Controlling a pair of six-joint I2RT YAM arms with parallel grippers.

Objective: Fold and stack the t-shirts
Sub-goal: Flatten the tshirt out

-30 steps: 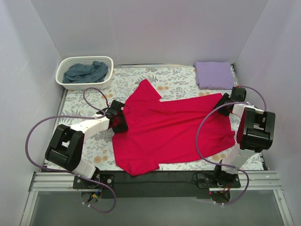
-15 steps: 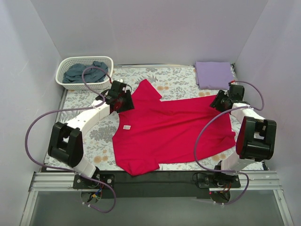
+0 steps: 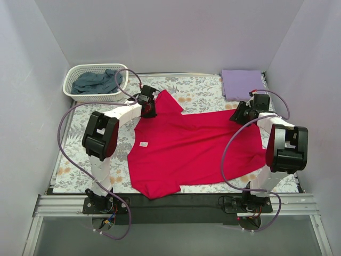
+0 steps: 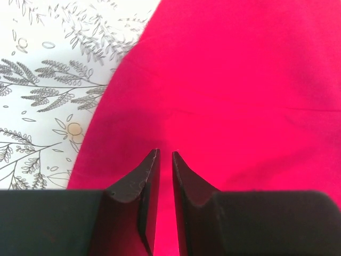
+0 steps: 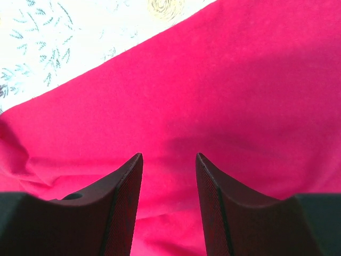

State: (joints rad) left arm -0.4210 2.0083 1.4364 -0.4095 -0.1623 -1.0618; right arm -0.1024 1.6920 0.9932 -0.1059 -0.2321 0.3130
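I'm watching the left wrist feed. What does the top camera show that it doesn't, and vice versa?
Only the top camera: the whole red shirt spread flat, the lavender shirt far right, the basket holding a blue-grey shirt, and the right gripper. Only the left wrist: the left gripper close up, jaws a thin gap apart, over red cloth near its edge. Both: the red shirt on the floral cover.

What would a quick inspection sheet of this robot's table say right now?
Surface: floral table covering.
Job's things: red t-shirt spread flat mid-table; lavender t-shirt folded, far right; blue-grey t-shirt bunched in white basket, far left.
Clutter: nothing seen.
Grippers: left gripper barely open over red sleeve; right gripper open over red cloth.
Cables: purple cables loop from both arms; one crosses the red shirt.
Surroundings: pale walls on three sides.
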